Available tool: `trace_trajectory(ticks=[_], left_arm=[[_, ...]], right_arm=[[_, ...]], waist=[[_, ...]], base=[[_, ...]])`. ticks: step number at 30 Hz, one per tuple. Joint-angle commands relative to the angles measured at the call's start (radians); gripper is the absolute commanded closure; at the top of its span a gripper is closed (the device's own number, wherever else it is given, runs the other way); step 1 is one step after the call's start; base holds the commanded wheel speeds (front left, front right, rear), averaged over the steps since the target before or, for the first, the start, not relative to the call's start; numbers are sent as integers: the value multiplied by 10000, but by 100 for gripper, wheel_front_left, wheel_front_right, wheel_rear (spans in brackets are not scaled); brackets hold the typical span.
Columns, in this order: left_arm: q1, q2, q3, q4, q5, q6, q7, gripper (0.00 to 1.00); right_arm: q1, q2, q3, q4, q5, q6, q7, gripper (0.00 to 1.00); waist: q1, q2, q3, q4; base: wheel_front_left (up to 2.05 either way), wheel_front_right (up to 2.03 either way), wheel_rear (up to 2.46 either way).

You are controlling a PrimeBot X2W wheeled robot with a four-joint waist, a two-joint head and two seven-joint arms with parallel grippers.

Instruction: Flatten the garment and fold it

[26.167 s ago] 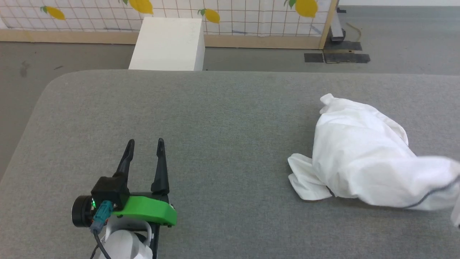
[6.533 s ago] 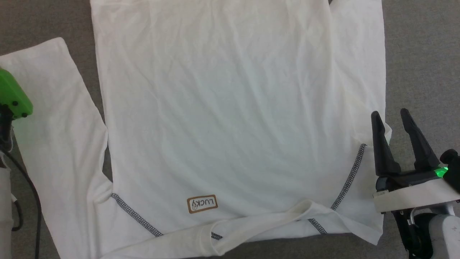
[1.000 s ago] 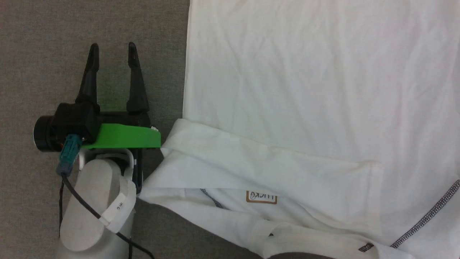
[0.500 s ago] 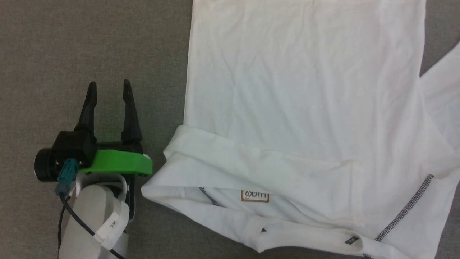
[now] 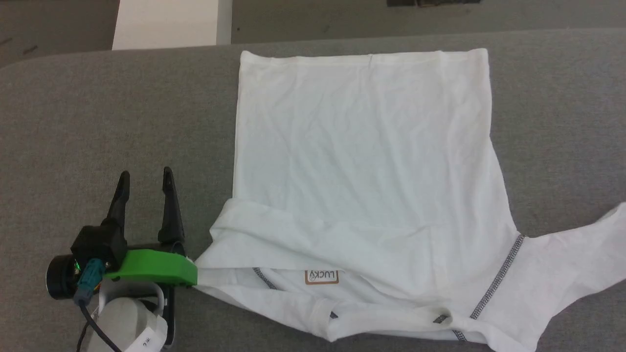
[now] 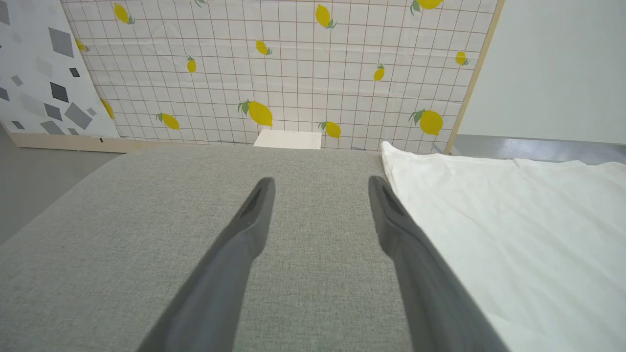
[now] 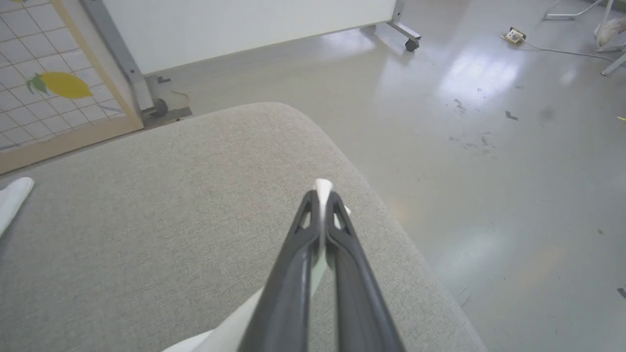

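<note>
Your left gripper [image 5: 145, 172] hovers above the grey padded table [image 5: 98, 122] just to the left of the white T-shirt [image 5: 362, 161], its two dark fingers spread wide with nothing between them. In the left wrist view the cloth's edge runs just beside the finger on that view's right. In the head view the green wrist housing [image 5: 156, 266] meets the folded shoulder corner of the shirt.

Your right gripper [image 7: 323, 193] has its fingers pressed together on a thin strip of the white fabric, which pokes out past the tips, above the table's rounded corner.

The shirt lies spread flat across the middle of the table, hem towards the far edge, collar nearest you. The left sleeve is folded in across the chest. The right sleeve [image 5: 577, 249] stretches out to the head view's right edge. A grey-black stitched seam [image 5: 499, 276] marks the right shoulder, and a small brown-bordered label [image 5: 321, 276] reads upside down. The body is lightly creased. A white box [image 5: 166, 24] stands beyond the far edge.
</note>
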Motion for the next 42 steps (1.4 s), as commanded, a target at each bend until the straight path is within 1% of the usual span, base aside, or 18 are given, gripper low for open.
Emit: trace_trajectory(ticks=[1, 3, 6, 8, 12, 15, 17, 19, 21, 24, 27, 31, 35, 40, 42], left_arm=[[205, 28, 51, 3, 120, -34, -45, 0], [329, 65, 117, 60, 107, -98, -45, 0], [411, 63, 151, 108, 100, -147, -45, 0], [466, 46, 169, 137, 95, -171, -45, 0], [547, 9, 167, 185, 99, -230, -45, 0], [571, -21, 154, 202, 112, -264, -45, 0], [560, -41, 129, 228, 122, -291, -45, 0], [521, -56, 104, 251, 135, -315, -45, 0], [469, -74, 79, 281, 145, -337, -45, 0], [388, -108, 39, 329, 152, -372, -45, 0], [250, -153, -62, 425, 175, -435, -45, 0], [70, -237, -170, 513, 195, -486, -45, 0], [-42, -318, -218, 545, 202, -514, -45, 0], [-212, -423, -262, 571, 221, -542, -45, 0], [-259, -457, -259, 570, 225, -546, -45, 0]], right_arm=[[266, 135, -96, -314, -99, -15, -23, 100], [697, 356, -62, -1194, 2, -15, -9, 100], [1138, 563, 304, -2334, 346, -15, 116, 100], [1456, 728, 719, -3254, 649, -15, 313, 100], [2117, 1418, 1892, -5480, 1161, -15, 944, 100], [2618, 1881, 3268, -7173, 1214, -15, 1515, 100], [2804, 2015, 4352, -7953, 1135, -15, 1797, 100], [2790, 2090, 5500, -8474, 870, -15, 1934, 100], [2628, 2272, 6745, -8693, 633, -15, 1974, 100], [2229, 2563, 8309, -8411, 333, -15, 1927, 100], [1721, 2947, 9843, -7587, 208, -15, 1738, 100], [1221, 3393, 11512, -6337, 248, -15, 1537, 100], [897, 3627, 12579, -4950, 263, -15, 1274, 100], [738, 3722, 13295, -3078, 287, -15, 934, 100], [754, 3724, 13462, -2531, 430, -15, 903, 100]], waist=[[1, 0, -615, -459], [1, 0, -796, -529], [1, 0, -927, -554], [1, 0, -1024, -556], [1, 0, -1175, -504], [1, 0, -1193, -449], [1, 0, -1177, -400], [1, 0, -1142, -342], [1, 0, -1112, -281], [1, 0, -1056, -181], [1, 0, -971, 10], [1, 0, -822, 290], [1, 0, -607, 518], [1, 0, -320, 756], [1, 0, -249, 793]], base=[[0, 0, 0], [0, 0, 0], [0, 0, 0], [0, 0, 0], [0, 0, 0], [0, 0, 0], [0, 0, 0], [0, 0, 0], [0, 0, 0], [0, 0, 0], [0, 0, 0], [0, 0, 0], [0, 0, 0], [0, 0, 0], [0, 0, 0]])
